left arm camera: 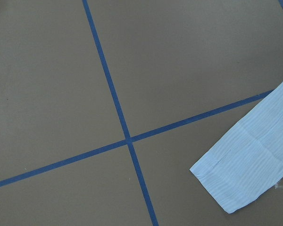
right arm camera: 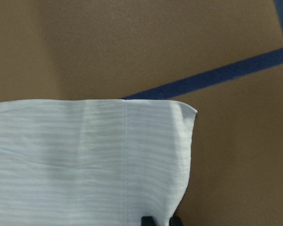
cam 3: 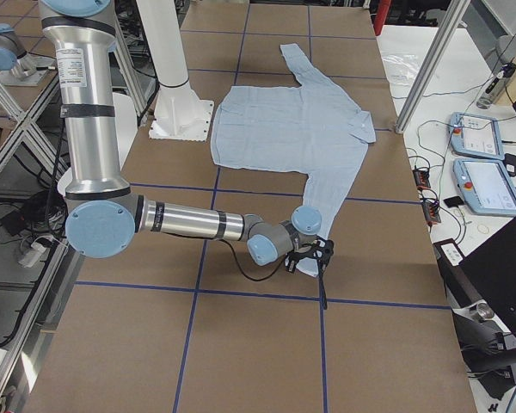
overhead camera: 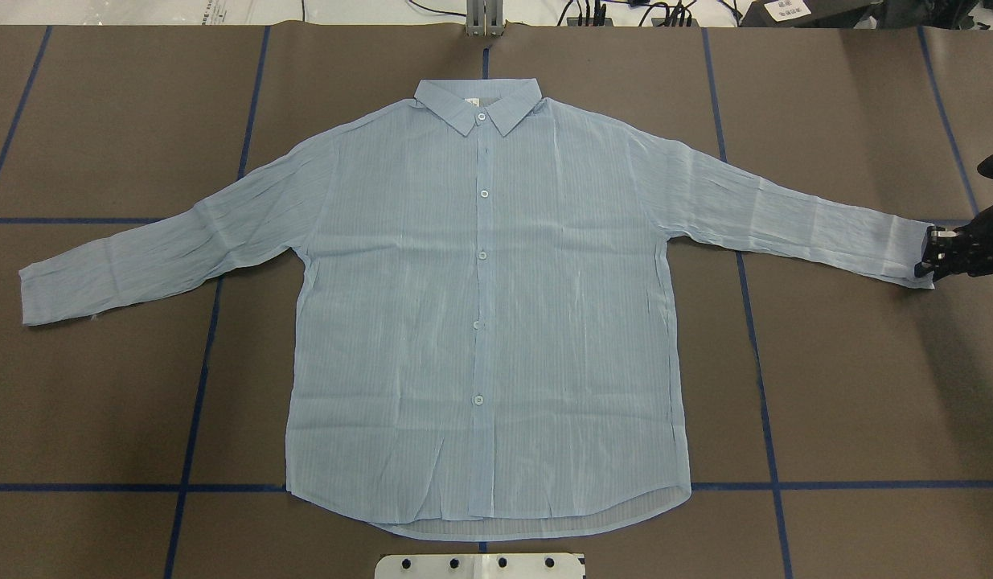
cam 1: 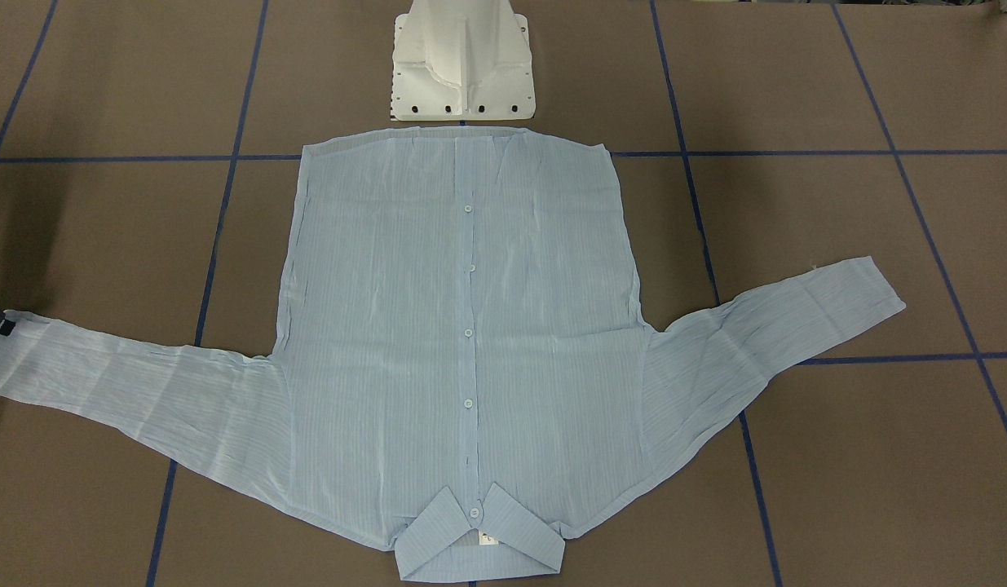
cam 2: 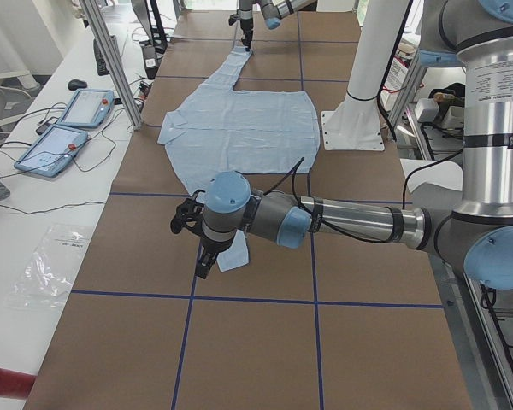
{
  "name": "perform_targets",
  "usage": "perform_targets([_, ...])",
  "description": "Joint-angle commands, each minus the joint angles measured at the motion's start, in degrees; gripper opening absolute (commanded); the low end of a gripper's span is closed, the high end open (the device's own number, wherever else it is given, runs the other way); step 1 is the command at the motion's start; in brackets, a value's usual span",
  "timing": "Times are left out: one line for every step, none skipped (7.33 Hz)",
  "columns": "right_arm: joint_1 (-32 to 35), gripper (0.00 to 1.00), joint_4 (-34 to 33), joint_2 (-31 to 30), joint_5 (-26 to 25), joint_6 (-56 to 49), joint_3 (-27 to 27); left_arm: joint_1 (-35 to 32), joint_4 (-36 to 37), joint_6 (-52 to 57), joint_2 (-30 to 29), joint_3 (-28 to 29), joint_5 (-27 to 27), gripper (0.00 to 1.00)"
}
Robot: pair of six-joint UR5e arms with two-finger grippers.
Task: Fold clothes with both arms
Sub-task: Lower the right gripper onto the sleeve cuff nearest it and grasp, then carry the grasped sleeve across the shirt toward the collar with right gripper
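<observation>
— Found the shirt (overhead camera: 480,322)?
— Spread flat, buttons up, on the brown, blue-taped table (overhead camera: 850,386); hem toward the white pedestal (cam 1: 462,65), sleeves out.
— Right gripper (overhead camera: 934,257)?
— Narrowed onto that side's cuff edge (closing on the cloth).
— Left gripper (cam 2: 203,266)?
— Hovering near the other cuff; cannot tell whether wide or closed.

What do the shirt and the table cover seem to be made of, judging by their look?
The shirt: thin woven cloth, perhaps cotton or a blend, matte, finely striped; the fine wrinkles suggest this. The table cover: brown paper or card, matte; no sheen or weave shows.
</observation>
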Motion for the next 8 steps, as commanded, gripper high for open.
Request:
perform_targets([0.0, 0.00, 0.0, 0.2, 0.3, -0.1, 0.8, 0.0, 0.0, 0.0, 0.0, 0.0, 0.0, 1.00])
perform_targets([0.1, 0.00, 0.1, 0.3, 0.3, -0.1, 2.0, 0.0, 0.0, 0.0, 0.0, -0.2, 0.0, 1.00])
perform_targets([0.2, 0.00, -0.2, 0.6, 0.2, 0.0, 5.1, 0.0, 0.0, 0.0, 0.0, -0.2, -0.1, 1.00])
perform_targets([0.1, 0.00, -0.7, 1.0, 0.3, 2.2, 8.1, 0.0, 0.0, 0.0, 0.0, -0.3, -0.1, 1.00])
perform_targets([0.0, 0.00, -0.8, 2.9, 0.3, 6.4, 9.5, 0.0, -0.1, 0.0, -0.2, -0.3, -0.1, 1.00])
perform_targets([-0.9, 0.00, -0.8, 5.9, 0.3, 12.1, 9.6, 0.0, -0.1, 0.0, -0.2, -0.3, -0.1, 1.00])
perform_targets([-3.3, 0.00, -1.1, 9.8, 0.1, 18.0, 9.3, 0.0, -0.5, 0.1, -0.2, -0.3, -0.1, 1.00])
perform_targets([-5.5, 0.00, -3.4, 14.4, -0.1, 23.6, 9.1, 0.0, -0.6, 0.1, -0.2, -0.3, -0.1, 1.00])
